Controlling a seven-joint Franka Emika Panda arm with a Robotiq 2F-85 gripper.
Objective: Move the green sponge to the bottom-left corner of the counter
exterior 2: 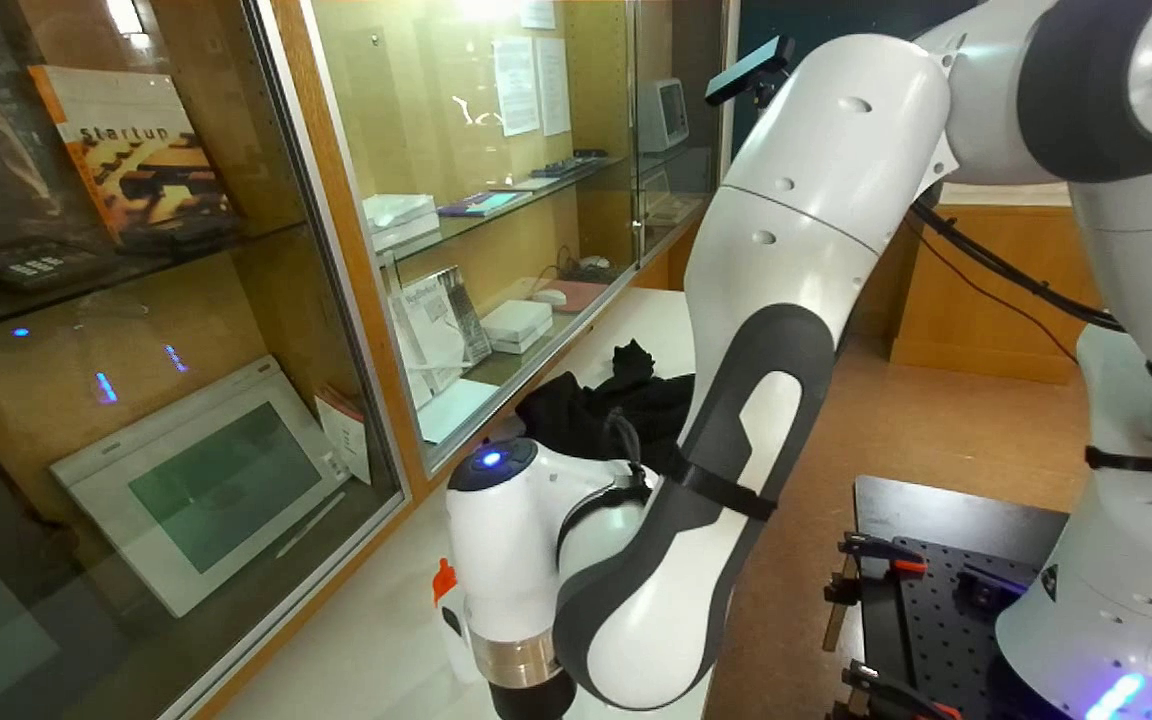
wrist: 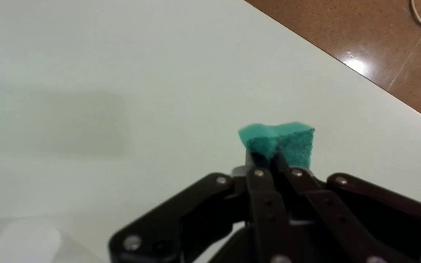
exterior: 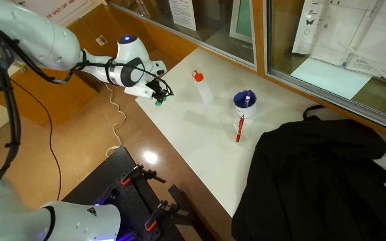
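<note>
Your fingers point(wrist: 260, 179) are nearly together and clamped on the green sponge point(wrist: 296, 146), and look how its middle pinches in while the ends flare beyond the tips, towards twelve o'clock! In the wrist view you have it between three and four o'clock from the centre, paler along the top, darker and rougher on its broad face, with the counter point(wrist: 177, 91) spread out behind it. Touching down? No, you hold it clear of the counter. In an exterior view, a teal end shows below your fingers, near the counter's corner, which lies at nine o'clock from it. Between two and three from the sponge, you see the red-capped bottle point(exterior: 204, 92) standing upright, visible in both exterior views. On from the bottle, towards four o'clock, there's the blue-lined cup point(exterior: 246, 112) with a dark pen point(exterior: 247, 99) inside. At six o'clock from the cup, a red pen point(exterior: 240, 129) points just past twelve. Out at four o'clock from that, black cloth point(exterior: 307, 180) heaps over the counter, covering part of its edge.
</note>
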